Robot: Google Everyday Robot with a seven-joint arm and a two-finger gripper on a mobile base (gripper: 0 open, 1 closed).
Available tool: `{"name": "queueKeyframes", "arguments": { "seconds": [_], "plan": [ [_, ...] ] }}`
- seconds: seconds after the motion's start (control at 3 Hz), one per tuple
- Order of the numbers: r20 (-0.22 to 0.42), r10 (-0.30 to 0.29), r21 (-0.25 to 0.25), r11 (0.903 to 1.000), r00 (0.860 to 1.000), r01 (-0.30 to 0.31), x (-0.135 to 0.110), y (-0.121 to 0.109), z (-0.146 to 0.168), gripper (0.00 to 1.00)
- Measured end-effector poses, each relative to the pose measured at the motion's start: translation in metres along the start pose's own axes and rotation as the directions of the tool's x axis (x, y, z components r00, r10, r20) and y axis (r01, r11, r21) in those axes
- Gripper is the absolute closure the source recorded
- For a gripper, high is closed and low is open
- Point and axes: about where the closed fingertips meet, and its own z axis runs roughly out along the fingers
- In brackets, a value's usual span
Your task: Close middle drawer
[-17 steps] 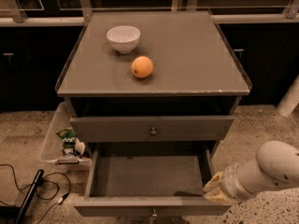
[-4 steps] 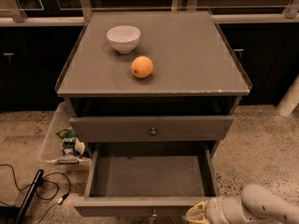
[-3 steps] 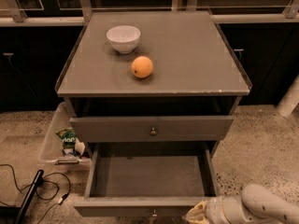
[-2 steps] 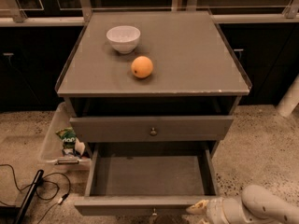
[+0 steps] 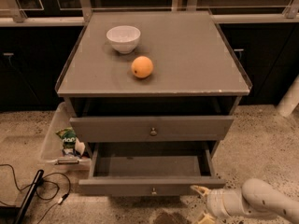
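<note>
The middle drawer (image 5: 117, 186), a wide shallow grey wooden one with a plain flat front and a small round brass knob (image 5: 153, 190), stands pulled well out toward the near side, its bare floor showing. It sits below the similar grey top drawer (image 5: 112, 128). My gripper (image 5: 201, 203) is low at the near right, fingers apart, one tip at the front's right end; I cannot tell if it touches. On the grey tabletop (image 5: 196, 59) sit a white bowl (image 5: 123, 37) and an orange (image 5: 142, 66).
</note>
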Motion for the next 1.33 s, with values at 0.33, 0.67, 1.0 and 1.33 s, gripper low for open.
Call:
{"name": "queueKeyframes", "arguments": {
  "seconds": [0.33, 0.67, 1.0, 1.33],
  "plan": [
    [-0.02, -0.07, 0.049, 0.9963, 0.997, 0.071, -0.011, -0.042, -0.006, 0.42],
    [-0.056, -0.131, 0.08, 0.9876, 0.99, 0.135, -0.022, -0.094, -0.011, 0.65],
    [-0.073, -0.157, 0.095, 0.9819, 0.985, 0.164, -0.022, -0.124, -0.009, 0.88],
    [-0.073, -0.157, 0.095, 0.982, 0.985, 0.164, -0.022, -0.124, -0.009, 0.86]
  ]
}}
